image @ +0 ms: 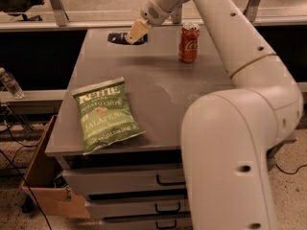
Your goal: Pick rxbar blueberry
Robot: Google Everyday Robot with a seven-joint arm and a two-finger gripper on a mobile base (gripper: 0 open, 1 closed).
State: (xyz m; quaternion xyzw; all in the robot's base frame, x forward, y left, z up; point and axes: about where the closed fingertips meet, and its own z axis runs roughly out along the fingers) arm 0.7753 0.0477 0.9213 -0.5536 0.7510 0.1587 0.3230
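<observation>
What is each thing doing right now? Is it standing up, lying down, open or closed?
Gripper: raised, holding the right end of the rxbar blueberry.
Rxbar blueberry: held in the gripper above the far part of the table.
Coca-Cola can: standing upright, right of the bar.
Kettle chips bag: lying flat, label up, near the front left corner.
Drawers: shut.

You have a warm, yellowish scene, moderately bright and lit from overhead. The table (pixel 163 85) carries a pale sheen across its middle, and the can (pixel 188 42) has a small highlight at its rim. The white arm (pixel 240 143) is the brightest surface. The pincer (pixel 136 31) hangs at the table's far left over the dark bar (pixel 116 37). The drawers (pixel 124 181) under the table's lip sit in shadow.
</observation>
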